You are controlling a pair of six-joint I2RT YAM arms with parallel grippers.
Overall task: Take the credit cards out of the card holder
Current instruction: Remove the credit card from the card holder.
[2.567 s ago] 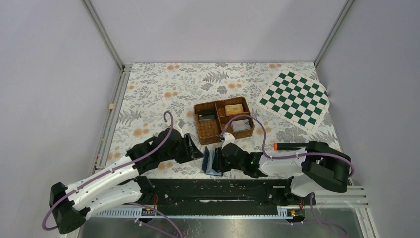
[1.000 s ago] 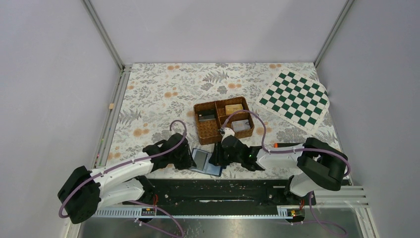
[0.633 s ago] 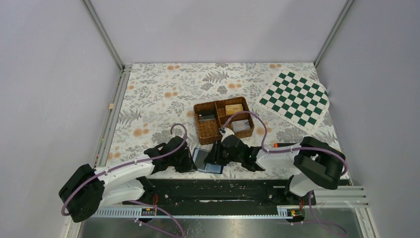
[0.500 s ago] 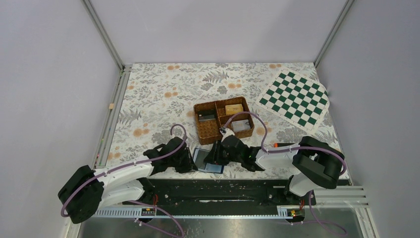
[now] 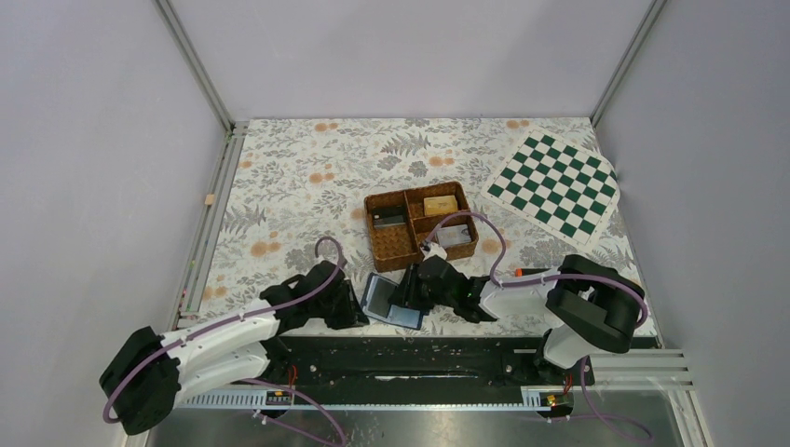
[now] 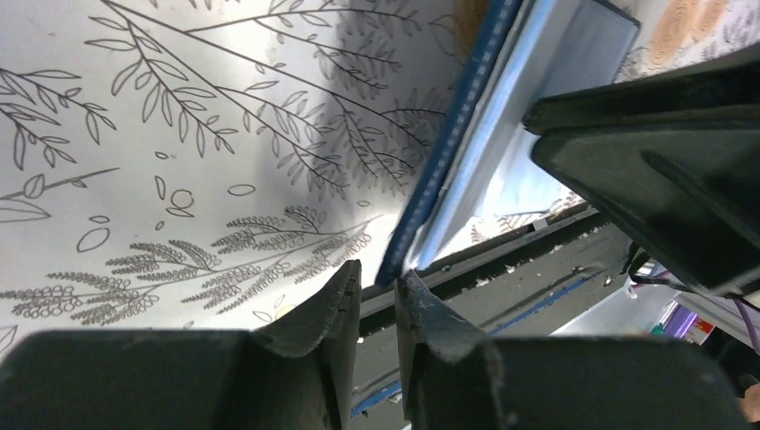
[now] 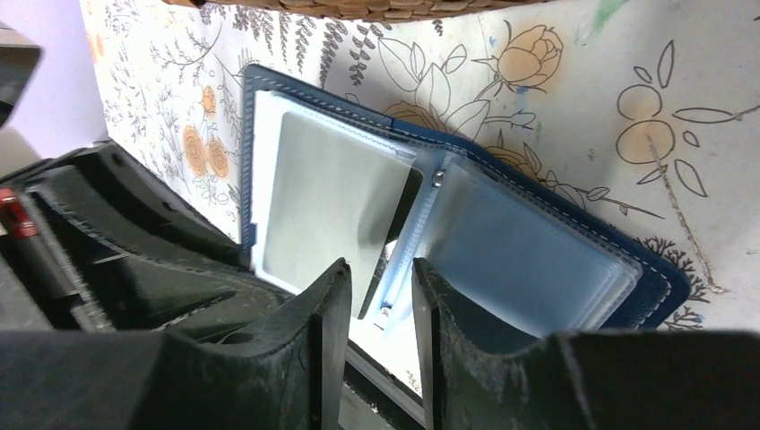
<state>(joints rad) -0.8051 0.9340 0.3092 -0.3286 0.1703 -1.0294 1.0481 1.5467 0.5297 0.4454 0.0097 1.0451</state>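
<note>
Floral worktop (image 5: 298, 177), grey walls. Left gripper (image 6: 378, 278) at near edge: jaws almost closed, open at corner of card holder (image 5: 391, 303), that cover raised off cloth. Holder spread open at middle of near edge, just before wicker tray (image 5: 391, 247). Right gripper (image 7: 378, 287): jaws part-way apart astride clear inner sleeve (image 7: 529, 246); gripping or not, cannot tell. Step, likely: holder braced open, reaching for credit cards. Next move calls for pinching one card's edge alone and sliding it out.

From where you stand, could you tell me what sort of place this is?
Most likely a robotics test cell: aluminium frame posts around plain walls, two bolted-down arms, and staged props like a wicker tray and a chessboard mat.
</note>
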